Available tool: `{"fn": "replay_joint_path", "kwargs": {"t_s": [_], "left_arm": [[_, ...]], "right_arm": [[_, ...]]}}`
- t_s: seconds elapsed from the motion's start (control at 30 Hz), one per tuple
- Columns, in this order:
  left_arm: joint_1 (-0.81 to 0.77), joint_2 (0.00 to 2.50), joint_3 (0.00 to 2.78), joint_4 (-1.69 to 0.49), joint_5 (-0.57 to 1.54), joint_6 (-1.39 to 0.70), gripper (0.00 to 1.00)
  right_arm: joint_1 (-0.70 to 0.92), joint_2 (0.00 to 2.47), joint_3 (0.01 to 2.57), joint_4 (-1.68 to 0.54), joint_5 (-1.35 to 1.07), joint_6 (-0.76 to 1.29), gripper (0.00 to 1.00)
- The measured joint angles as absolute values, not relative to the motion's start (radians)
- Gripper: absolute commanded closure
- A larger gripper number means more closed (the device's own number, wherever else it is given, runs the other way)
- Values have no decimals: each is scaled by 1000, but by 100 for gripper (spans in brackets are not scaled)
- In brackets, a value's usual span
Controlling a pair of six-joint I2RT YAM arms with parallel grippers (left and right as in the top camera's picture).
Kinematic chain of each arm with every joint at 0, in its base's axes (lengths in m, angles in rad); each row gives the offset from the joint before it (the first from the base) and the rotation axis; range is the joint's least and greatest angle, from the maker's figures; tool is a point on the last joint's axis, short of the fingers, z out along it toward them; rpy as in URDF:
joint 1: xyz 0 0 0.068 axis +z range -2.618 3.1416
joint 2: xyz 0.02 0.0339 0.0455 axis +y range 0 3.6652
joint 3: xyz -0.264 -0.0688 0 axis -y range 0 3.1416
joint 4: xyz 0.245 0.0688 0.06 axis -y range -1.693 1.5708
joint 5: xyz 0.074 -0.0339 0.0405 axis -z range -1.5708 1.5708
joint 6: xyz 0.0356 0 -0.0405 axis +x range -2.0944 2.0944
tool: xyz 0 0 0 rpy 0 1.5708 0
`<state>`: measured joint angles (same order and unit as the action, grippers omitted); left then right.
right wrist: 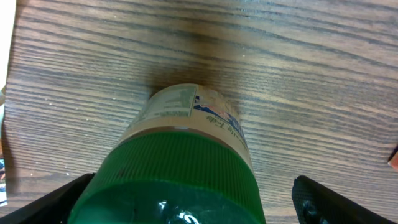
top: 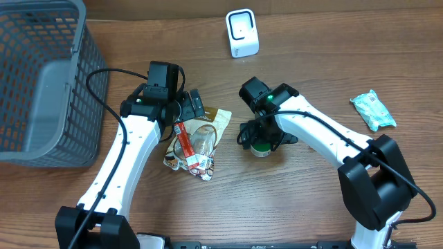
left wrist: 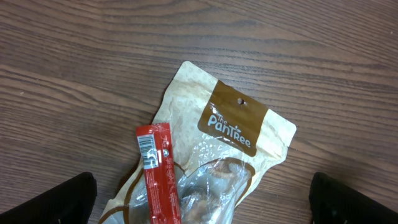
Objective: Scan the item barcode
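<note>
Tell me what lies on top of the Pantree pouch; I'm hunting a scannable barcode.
A red stick pack lies across the pouch, barcode up. The pouch face beneath it is hidden.

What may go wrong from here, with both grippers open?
The green-lidded jar stands between the fingers of the open right gripper, nearer one finger, so closing may tip it. The red stick packet lies on the PanTree pouch under the open left gripper, so a grasp may catch both.

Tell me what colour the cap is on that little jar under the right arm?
Green: the ribbed cap shows best in the right wrist view.
</note>
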<state>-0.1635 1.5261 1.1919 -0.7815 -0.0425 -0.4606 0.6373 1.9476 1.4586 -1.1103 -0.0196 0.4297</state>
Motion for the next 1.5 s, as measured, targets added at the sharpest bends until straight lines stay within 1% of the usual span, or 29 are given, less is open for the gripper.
{"fn": "replay_joint_path", "kwargs": {"t_s": [0.33, 0.87, 1.2, 1.23, 1.27, 1.3, 1.5], "left_arm": [[-164, 1526, 1192, -782, -43, -461, 0], [-164, 1526, 1192, -781, -43, -461, 0], [-164, 1526, 1192, -782, -43, -461, 0], [-163, 1526, 1192, -782, -43, -461, 0], [-163, 1526, 1192, -781, -43, -461, 0], [-163, 1526, 1192, -782, -43, -461, 0], [-163, 1526, 1192, -781, -43, -461, 0]], "right_arm": [[649, 1948, 1459, -1085, -22, 477, 0], [670, 1953, 1457, -1066, 16, 488, 0], [670, 1956, 1407, -1024, 16, 490, 0], [670, 1956, 1407, -1025, 16, 490, 9], [670, 1956, 1407, -1026, 17, 488, 15], [670, 1956, 1407, -1026, 18, 484, 18], [670, 1956, 1406, -1016, 19, 513, 22]]}}
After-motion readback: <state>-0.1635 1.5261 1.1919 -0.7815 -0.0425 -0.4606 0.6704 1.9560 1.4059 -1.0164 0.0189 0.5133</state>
